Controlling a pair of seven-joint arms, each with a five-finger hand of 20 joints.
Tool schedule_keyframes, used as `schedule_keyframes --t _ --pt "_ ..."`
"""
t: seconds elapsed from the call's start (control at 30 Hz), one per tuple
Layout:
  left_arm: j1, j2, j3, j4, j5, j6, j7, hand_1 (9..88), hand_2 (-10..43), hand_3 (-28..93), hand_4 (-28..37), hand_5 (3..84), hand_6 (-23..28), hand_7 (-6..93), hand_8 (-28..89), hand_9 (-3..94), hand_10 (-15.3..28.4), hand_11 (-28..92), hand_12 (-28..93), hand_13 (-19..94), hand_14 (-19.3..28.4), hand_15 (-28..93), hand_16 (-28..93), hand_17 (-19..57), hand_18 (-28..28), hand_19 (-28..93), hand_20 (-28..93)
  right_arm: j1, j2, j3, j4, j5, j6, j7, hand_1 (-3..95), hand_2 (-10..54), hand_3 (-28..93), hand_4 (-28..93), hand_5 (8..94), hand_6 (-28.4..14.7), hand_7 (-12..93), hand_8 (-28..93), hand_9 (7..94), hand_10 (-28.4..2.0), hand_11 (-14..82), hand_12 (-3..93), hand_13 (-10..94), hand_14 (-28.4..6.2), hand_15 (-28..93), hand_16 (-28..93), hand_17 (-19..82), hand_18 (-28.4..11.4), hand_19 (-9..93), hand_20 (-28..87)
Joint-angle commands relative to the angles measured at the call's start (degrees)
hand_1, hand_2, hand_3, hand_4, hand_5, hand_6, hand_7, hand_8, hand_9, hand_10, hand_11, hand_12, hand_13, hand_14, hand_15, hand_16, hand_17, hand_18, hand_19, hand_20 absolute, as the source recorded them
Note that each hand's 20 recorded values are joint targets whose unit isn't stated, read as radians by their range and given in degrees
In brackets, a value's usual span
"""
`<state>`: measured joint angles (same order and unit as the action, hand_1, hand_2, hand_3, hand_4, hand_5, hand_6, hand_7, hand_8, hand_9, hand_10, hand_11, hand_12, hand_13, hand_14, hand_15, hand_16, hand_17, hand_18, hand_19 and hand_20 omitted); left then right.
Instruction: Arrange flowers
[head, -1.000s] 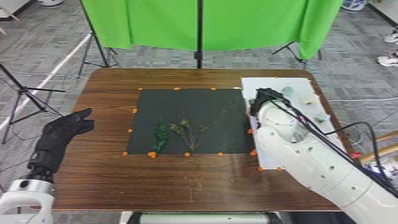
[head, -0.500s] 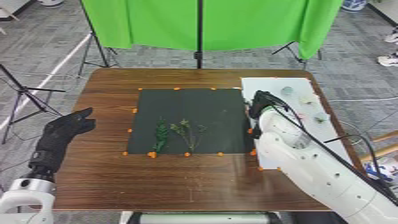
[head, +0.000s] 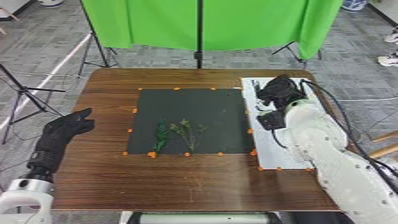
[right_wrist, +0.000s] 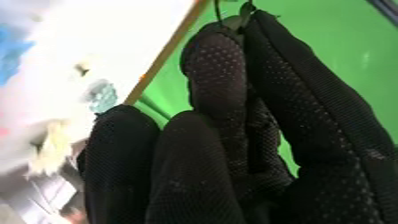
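Two green sprigs are seen side by side on the black mat (head: 191, 110), close to its near edge: a leafy one (head: 162, 136) on the left and a thin, branchy one (head: 187, 134) just beside it. The mat is laid on the brown table (head: 115, 180), with small orange dots around it.

The right hand (head: 281, 91) is held over the far part of the white sheet (head: 280, 162), to the right of the mat. In the right wrist view, a thin, dark thing (right_wrist: 233, 21) is pinched by the tips of a finger and the thumb. It is the stem of a small sprig. On the white sheet, a pale yellow flower (right_wrist: 53, 147), a pale blue-green one (right_wrist: 104, 97) and a bright blue thing (right_wrist: 11, 52) are seen, all blurry.

The left hand (head: 60, 131) is held over the left edge of the table, well apart from the sprigs. It is open and loose. Behind the table, a green cloth (head: 151, 25) is hung.
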<state>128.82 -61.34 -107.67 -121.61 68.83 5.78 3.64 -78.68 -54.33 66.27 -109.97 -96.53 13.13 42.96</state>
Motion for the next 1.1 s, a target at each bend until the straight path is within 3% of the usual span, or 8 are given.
schedule_keyframes --t 0.03,0.53,0.73,1.1 --pt "1.04 -0.30 -0.33 -0.33 0.41 -0.70 -0.62 28.0 8.9 63 -22.9 44.7 6.5 7.8 -5 45.6 16.1 17 12 38 19.4 20 -2 8.0 12.7 12 16 -5.48 -2.53 -4.39 -2.69 0.98 6.41 -2.94 61.4 -9.5 49 4 79.0 -8.3 44 26 92.3 -11.0 55.2 26.3 94 -0.3 77 17 81 -10.4 93 52" --pt "1.78 -0.19 -0.98 -0.80 0.58 -0.44 -0.94 27.9 8.7 63 -22.6 44.6 6.6 7.6 -5 45.4 16.0 17 12 37 19.4 20 -2 7.9 12.7 13 16 -6.05 -6.41 -9.59 -3.67 -1.98 2.30 -2.28 64.0 -9.5 47 1 80.2 -8.6 41 26 93.3 -11.2 51.5 25.3 94 -0.4 75 17 81 -9.3 93 48" --pt "2.20 -0.18 -1.32 -0.96 0.58 -0.30 -1.10 27.9 8.3 64 -22.6 44.6 6.6 7.7 -5 45.3 16.0 17 12 37 19.3 20 -2 7.8 12.8 13 16 -5.68 -7.90 -9.64 -2.94 -6.11 -4.56 -0.46 65.0 -9.5 46 -1 80.7 -8.7 39 26 93.6 -11.6 50.2 25.0 94 -0.3 74 17 81 -8.8 93 46" --pt "2.26 -0.33 -1.26 -1.06 0.61 -0.57 -1.25 27.8 8.2 64 -22.6 44.6 6.6 7.6 -5 45.2 16.0 16 12 37 19.3 20 -2 7.8 12.8 13 15 -5.54 -9.53 -10.76 0.51 -3.39 -3.18 1.12 65.1 -9.5 46 -2 80.9 -8.5 38 26 93.7 -11.6 49.7 24.7 94 -0.4 73 17 81 -8.4 93 44"
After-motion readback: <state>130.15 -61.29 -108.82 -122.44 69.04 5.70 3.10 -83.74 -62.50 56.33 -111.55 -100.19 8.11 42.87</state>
